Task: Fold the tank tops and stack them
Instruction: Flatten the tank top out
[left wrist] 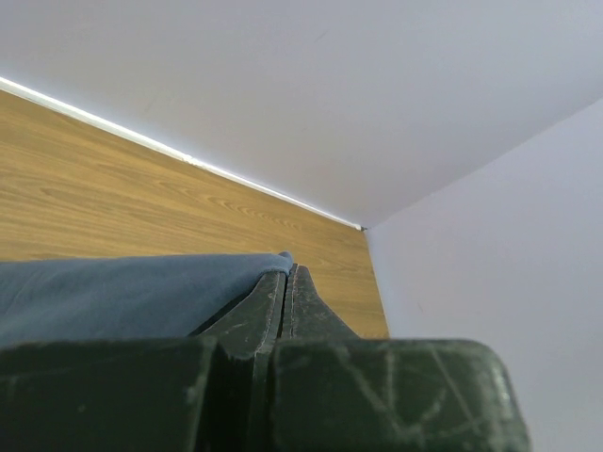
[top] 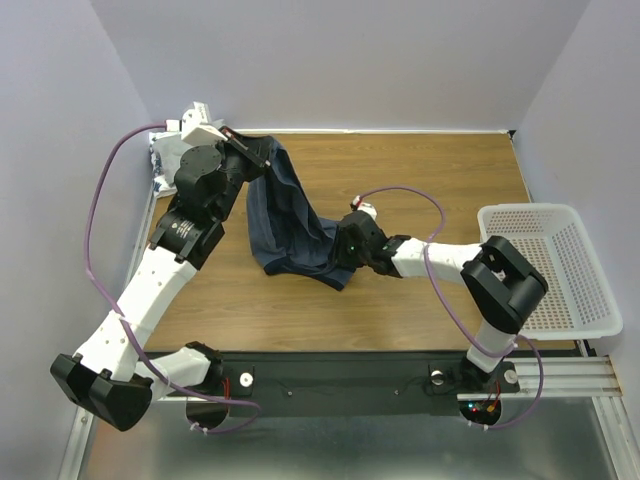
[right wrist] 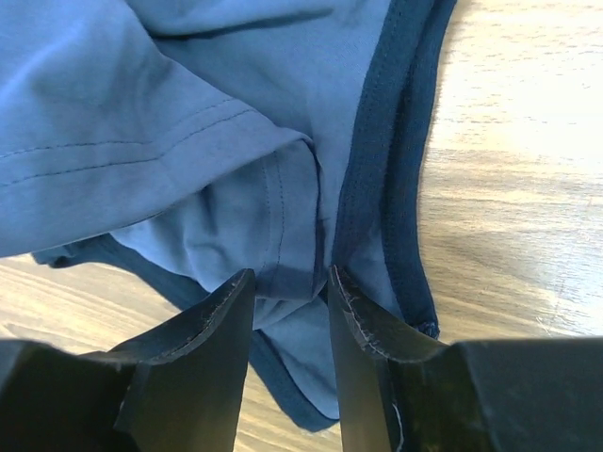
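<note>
The slate-blue tank top [top: 290, 225] was draped between the two arms. Its far end was raised by the left pincer [top: 262, 152] near the far-left corner of the surface [top: 420, 170], and its near end lay bunched on the wood around mid-surface.

In the left wrist view the left pincer [left wrist: 287, 275] was pressed together on a thin edge of the cloth [left wrist: 122, 297]. The right pincer [right wrist: 289, 278] stood apart, its fingers [right wrist: 221, 315] straddling a stitched fold just beside the darker trim [right wrist: 382, 169]. It was not seen to be clamped.

**Handling, as judged:**
- The garment was light, limp and thin. It sagged and creased freely and would not hold a shape unsupported.
- It looked unlikely to slip from a firm pinch, and it was not fragile.
- The bound trim and stitched hem were the thickest, firmest parts, so they were the best places to take hold. A pinch at an outer corner would let the cloth be drawn flat.

**Writing:** no brand, label or legible lettering was visible in any view.

A white mesh basket [top: 530, 208] stood at the right, well apart from the garment.
</note>
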Robot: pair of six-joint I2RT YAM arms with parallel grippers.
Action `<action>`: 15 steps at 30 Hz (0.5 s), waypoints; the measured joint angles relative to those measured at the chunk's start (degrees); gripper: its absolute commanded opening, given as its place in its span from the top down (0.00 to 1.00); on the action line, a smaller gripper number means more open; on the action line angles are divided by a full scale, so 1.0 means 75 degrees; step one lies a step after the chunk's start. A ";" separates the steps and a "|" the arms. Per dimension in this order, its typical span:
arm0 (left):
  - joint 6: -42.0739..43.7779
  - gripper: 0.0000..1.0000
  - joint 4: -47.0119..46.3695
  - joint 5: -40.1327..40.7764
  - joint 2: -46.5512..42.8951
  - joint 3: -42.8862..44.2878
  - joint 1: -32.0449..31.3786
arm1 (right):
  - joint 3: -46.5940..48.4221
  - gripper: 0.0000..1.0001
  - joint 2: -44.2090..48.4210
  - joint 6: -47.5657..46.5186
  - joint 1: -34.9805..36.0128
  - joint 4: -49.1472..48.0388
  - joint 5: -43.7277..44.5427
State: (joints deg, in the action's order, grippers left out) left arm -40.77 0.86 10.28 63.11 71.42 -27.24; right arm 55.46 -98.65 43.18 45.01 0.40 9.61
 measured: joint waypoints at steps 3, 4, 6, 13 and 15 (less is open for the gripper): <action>0.0000 1.00 0.0012 -0.0012 0.0000 0.0000 0.0015 | 0.0093 0.57 -0.0157 0.0055 0.0000 0.0003 -0.0029; 0.0000 1.00 0.0015 -0.0017 0.0000 0.0000 0.0023 | 0.0146 0.57 -0.0201 0.0079 0.0000 -0.0003 -0.0029; 0.0000 1.00 0.0026 -0.0023 0.0000 0.0000 0.0047 | 0.0201 0.57 -0.0256 0.0105 0.0000 -0.0015 -0.0029; 0.0003 1.00 0.0032 -0.0061 0.0000 0.0000 0.0052 | 0.0201 0.69 -0.0312 0.0236 0.0000 -0.0061 -0.0026; 0.0000 1.00 0.0032 -0.0070 0.0000 0.0000 0.0052 | 0.0201 0.76 -0.0315 0.0291 0.0000 -0.0061 -0.0026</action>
State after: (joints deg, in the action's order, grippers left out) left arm -40.77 1.10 9.76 63.11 71.42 -26.85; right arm 56.97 -101.01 45.36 45.01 -0.05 9.41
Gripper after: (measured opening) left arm 0.029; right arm 0.320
